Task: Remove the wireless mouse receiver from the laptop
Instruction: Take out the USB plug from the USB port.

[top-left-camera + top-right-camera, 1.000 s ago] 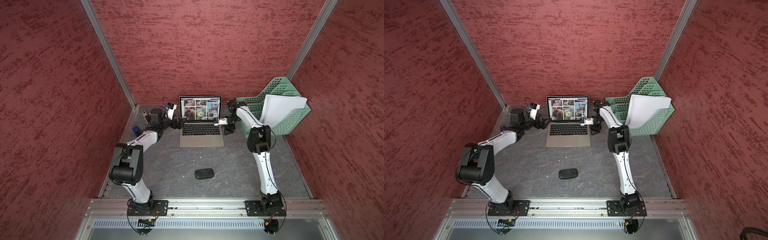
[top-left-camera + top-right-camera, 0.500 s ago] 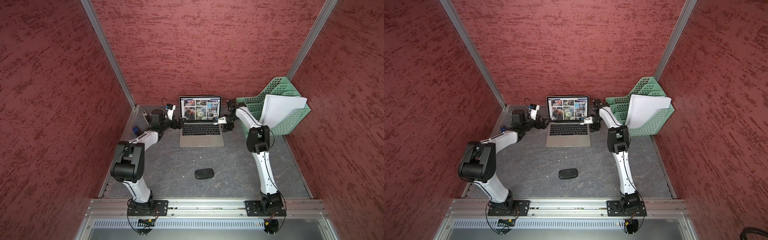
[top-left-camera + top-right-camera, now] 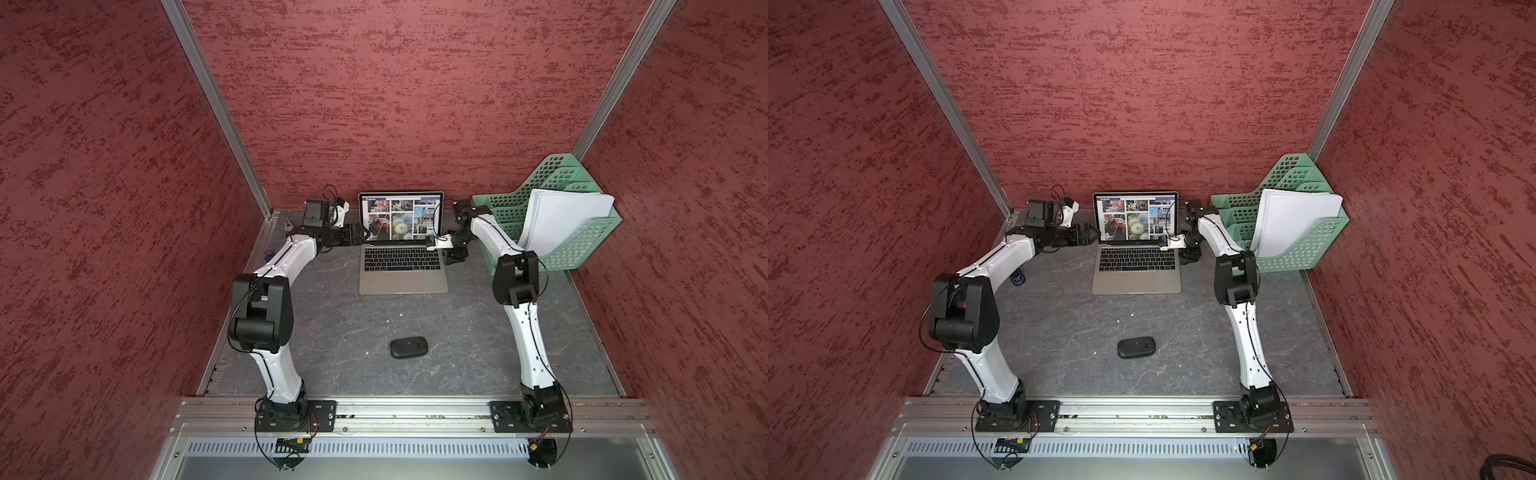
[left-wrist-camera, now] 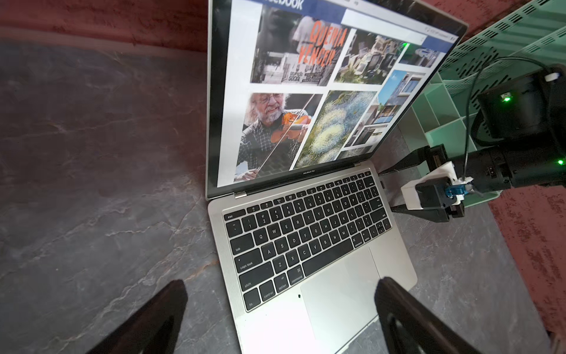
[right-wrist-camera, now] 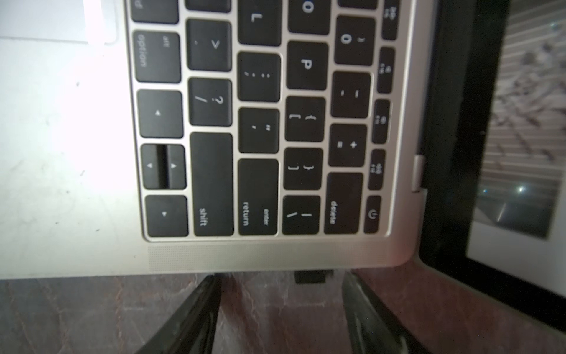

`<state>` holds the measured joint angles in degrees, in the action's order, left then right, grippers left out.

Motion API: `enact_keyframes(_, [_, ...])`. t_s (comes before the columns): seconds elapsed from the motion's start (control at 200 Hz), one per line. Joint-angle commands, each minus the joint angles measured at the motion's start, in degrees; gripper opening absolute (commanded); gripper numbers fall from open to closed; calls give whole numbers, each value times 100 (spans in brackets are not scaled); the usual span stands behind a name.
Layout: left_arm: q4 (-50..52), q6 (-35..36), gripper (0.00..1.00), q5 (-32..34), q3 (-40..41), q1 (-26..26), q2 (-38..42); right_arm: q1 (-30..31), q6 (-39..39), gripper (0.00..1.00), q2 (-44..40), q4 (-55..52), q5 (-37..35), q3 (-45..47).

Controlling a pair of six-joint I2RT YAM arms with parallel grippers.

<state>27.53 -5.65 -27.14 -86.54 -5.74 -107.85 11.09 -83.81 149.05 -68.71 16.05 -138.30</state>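
The silver-grey laptop (image 3: 403, 278) (image 3: 1136, 280) stands open at the back of the table, its screen showing a grid of photos. The wireless mouse receiver (image 5: 313, 276) is a tiny black stub sticking out of the laptop's right side edge (image 5: 275, 257), near the hinge. My right gripper (image 5: 280, 283) (image 3: 453, 257) is open, with one finger on each side of the receiver and touching neither it nor the laptop; the receiver sits closer to one finger (image 5: 352, 288). My left gripper (image 4: 281, 291) (image 3: 359, 235) is wide open and empty beside the laptop's left edge by the screen.
A black oval mouse (image 3: 408, 347) lies in front of the laptop. A green file rack (image 3: 582, 245) with white paper stands close behind my right arm. A blue-and-black object (image 3: 1017, 277) lies near the left wall. Red walls enclose the table.
My right gripper has edged in toward the laptop's right edge. The left arm's elbow has shifted slightly; its gripper stays by the screen.
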Motion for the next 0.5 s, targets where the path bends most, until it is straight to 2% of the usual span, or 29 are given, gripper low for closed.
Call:
enact_keyframes(0.0, [2487, -129, 100, -292, -642, 20, -656, 6, -100, 67, 269, 67, -186, 17])
enact_keyframes(0.12, [3501, -208, 100, -356, -1182, -71, -1229, 6, -127, 66, 304, 76, -258, 39])
enact_keyframes(0.255, [3985, -235, 100, -143, -1347, -199, -1487, 16, -109, 65, 328, 111, -278, 44])
enact_keyframes(0.491, [4769, -322, 100, 601, -1653, -398, -1824, 34, -92, 62, 373, 243, -387, 84])
